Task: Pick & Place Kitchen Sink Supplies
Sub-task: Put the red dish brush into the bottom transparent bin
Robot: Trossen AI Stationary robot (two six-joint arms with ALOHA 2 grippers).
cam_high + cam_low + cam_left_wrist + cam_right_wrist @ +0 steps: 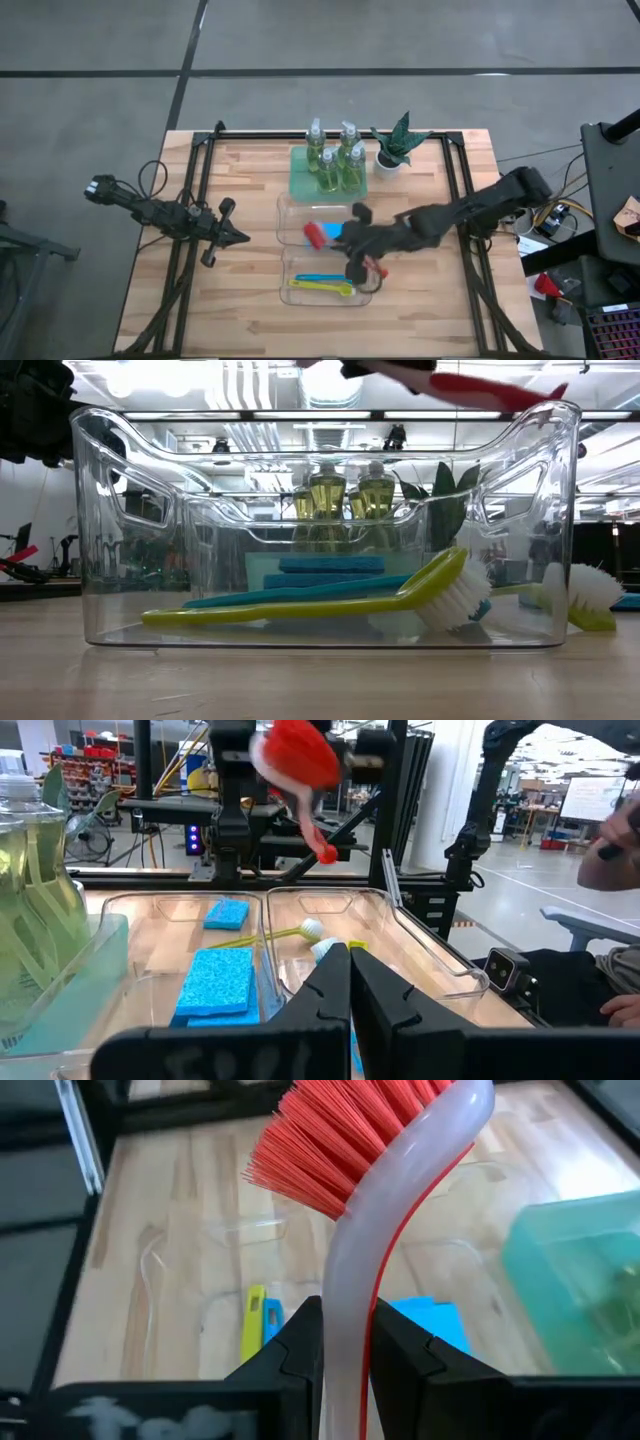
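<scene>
Right gripper (345,1345) fingers clamping red brush (370,1140), seemingly above clear bins (300,215)

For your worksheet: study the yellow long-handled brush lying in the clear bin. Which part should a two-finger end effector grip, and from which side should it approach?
Grip the yellow brush at mid-handle, coming straight down from above. The handle lies nearly flat along the floor of the clear bin, whose tall walls block any sideways approach. The handle is thin enough to fit between two fingers, while the bristle head is bulky. The blue brush lies close alongside, so close carefully.
</scene>
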